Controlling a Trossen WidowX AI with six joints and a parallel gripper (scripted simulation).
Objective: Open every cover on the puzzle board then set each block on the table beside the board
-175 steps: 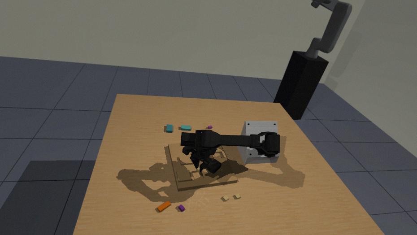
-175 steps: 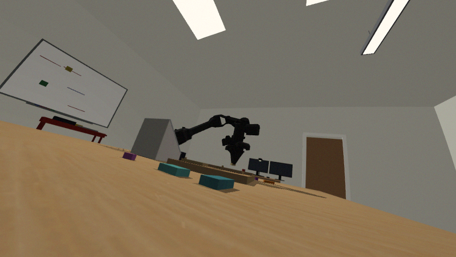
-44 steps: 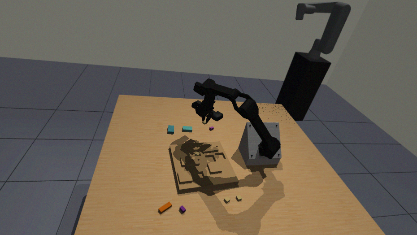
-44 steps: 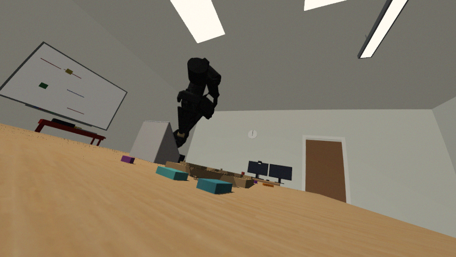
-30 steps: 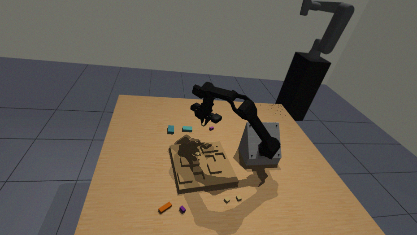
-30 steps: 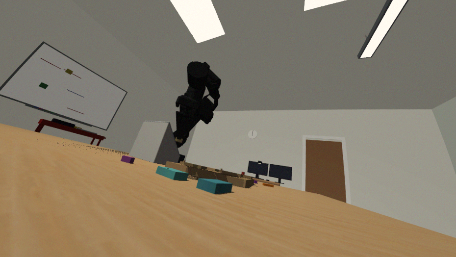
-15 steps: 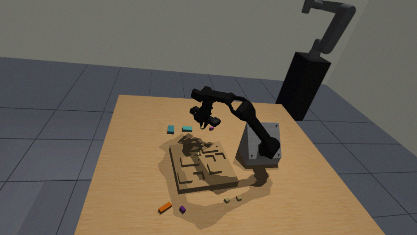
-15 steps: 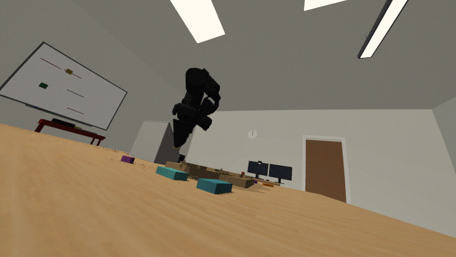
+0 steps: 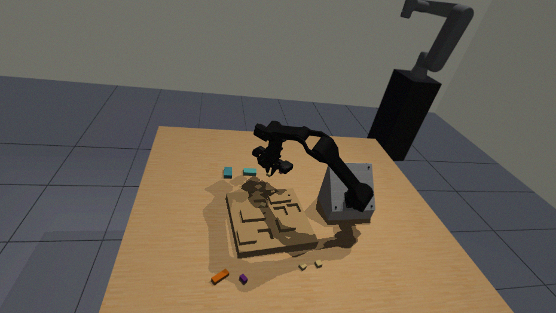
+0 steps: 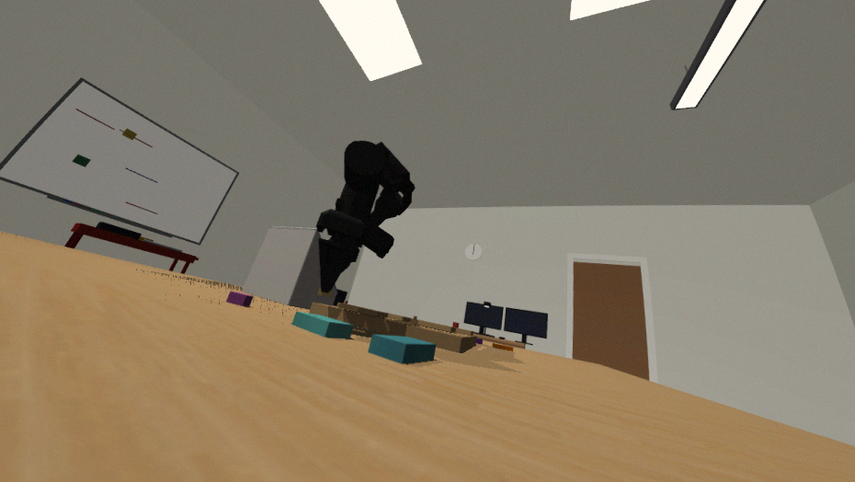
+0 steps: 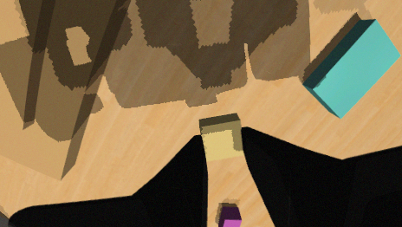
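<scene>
My gripper [image 9: 268,173] [image 10: 325,290] [image 11: 221,139] is shut on a small cream block [image 11: 221,139]. It holds the block low over the table just behind the puzzle board [image 9: 272,248] [image 10: 443,340]. The board lies mid-table with its covers and wells partly in the arm's shadow. A small pale block [image 9: 263,203] shows in a well near the board's back edge. A small purple block [image 11: 230,216] [image 10: 239,298] lies on the table right under my hand. Two teal blocks [image 9: 228,171] [image 9: 249,171] [image 10: 322,325] [image 10: 401,348] lie on the table to the left of my gripper; one also shows in the wrist view [image 11: 353,69].
In front of the board lie an orange block [image 9: 220,276], another purple block [image 9: 243,278] and two cream blocks [image 9: 302,266] [image 9: 318,263]. The arm's grey base [image 9: 350,182] stands right of the board. A black pedestal [image 9: 404,112] stands off the table at the back right.
</scene>
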